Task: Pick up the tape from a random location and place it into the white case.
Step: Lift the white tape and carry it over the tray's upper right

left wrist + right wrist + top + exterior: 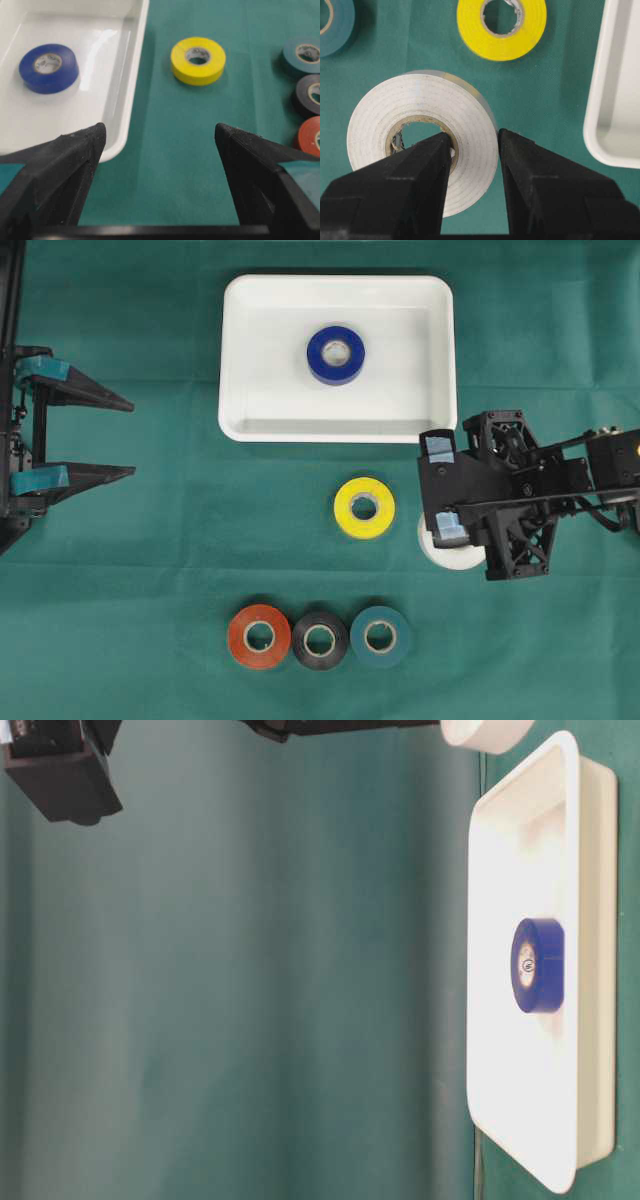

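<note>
My right gripper (446, 510) (474, 137) is shut on a white tape roll (440, 552) (420, 105), one finger inside its core and the other outside its wall. It holds the roll a little above the green cloth, below the right front corner of the white case (236, 360) (615, 100). A blue tape roll (336, 354) (540, 965) lies flat in the middle of the case. My left gripper (130, 438) (160, 132) stays open and empty at the left edge. The held roll shows at the top edge of the table-level view (487, 732).
A yellow tape roll (364, 508) (501, 30) lies just left of the held roll, in front of the case. Red (259, 636), black (320, 641) and teal (381, 637) rolls sit in a row near the front edge.
</note>
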